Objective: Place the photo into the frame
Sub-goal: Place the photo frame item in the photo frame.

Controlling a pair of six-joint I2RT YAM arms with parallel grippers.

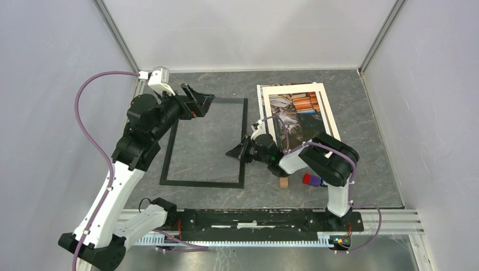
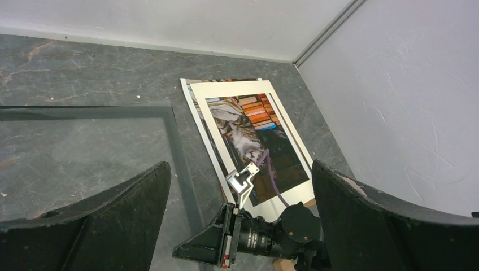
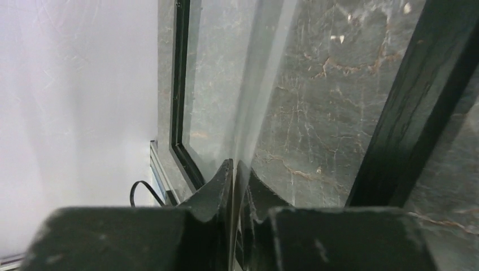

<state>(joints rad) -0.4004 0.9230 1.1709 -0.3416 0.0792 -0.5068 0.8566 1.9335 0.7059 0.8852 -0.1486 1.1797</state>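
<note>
1. A grey marbled tabletop (image 1: 367, 169), walled in white on three sides, carries everything.
2. The black picture frame (image 1: 197, 183) lies flat, left of centre. The photo (image 1: 305, 104), bordered in white, lies flat to its right and farther back, not yet inside it.
3. The left end effector (image 1: 200, 103) hovers over the frame's far left corner, fingers spread wide and holding nothing.
4. The right end effector (image 1: 236, 151) sits low at the frame's right rail. Its fingers are almost together, seemingly pinching the edge of a thin clear sheet (image 3: 265, 68).
5. Risk: so slim a pinch could slip, or a drag could push the frame askew.
6. From above the sheet is nearly invisible, and the right arm hides the photo's near edge.
</note>
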